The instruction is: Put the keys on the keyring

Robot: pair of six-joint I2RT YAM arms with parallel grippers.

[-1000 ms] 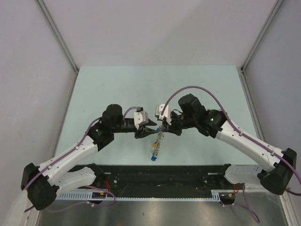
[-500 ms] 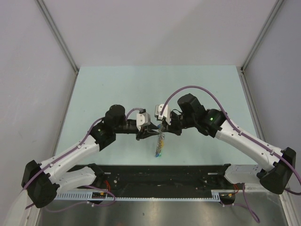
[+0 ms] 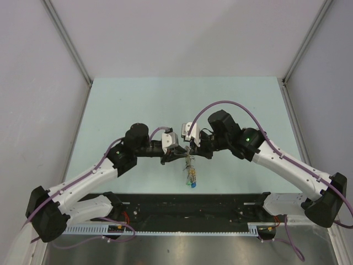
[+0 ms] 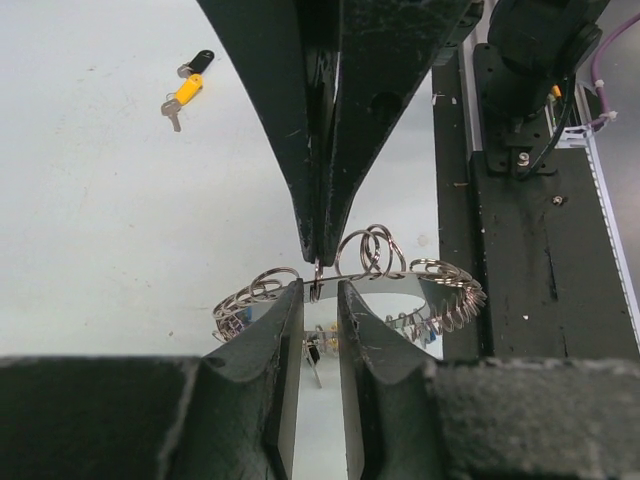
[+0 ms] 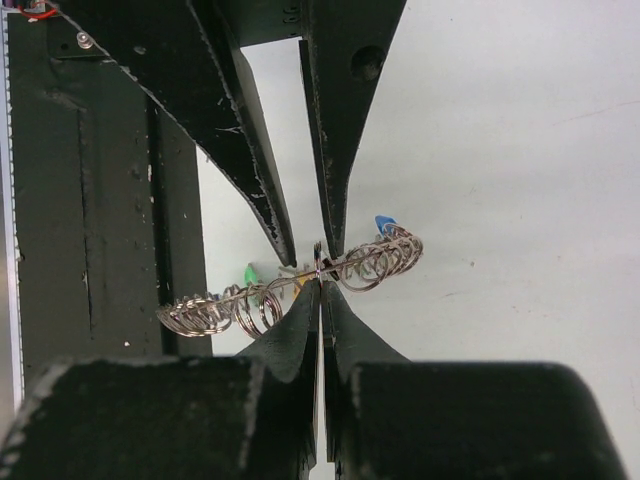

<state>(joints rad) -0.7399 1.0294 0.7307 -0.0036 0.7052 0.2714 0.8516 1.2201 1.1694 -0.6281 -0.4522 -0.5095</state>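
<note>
The keyring (image 3: 190, 168) hangs over the table between the two arms, a thin metal band strung with several small split rings (image 4: 365, 255). Keys with blue (image 5: 385, 222) and green (image 5: 250, 273) heads dangle from it. My right gripper (image 5: 320, 280) is shut on the keyring's top, pinching a small ring on the band. My left gripper (image 4: 320, 295) faces it tip to tip, with its jaws a little apart on either side of that ring. A loose yellow key (image 4: 185, 90) and a loose black key (image 4: 200, 62) lie on the table; they are hidden in the top view.
The black base rail (image 3: 187, 204) with its cables runs along the table's near edge, just below the hanging keys. Grey walls stand on the left, right and far sides of the pale green table (image 3: 138, 99).
My left gripper has closed its jaws a little at the right gripper's tips. The hanging keyring has swung, and its lower end now sits further right.
</note>
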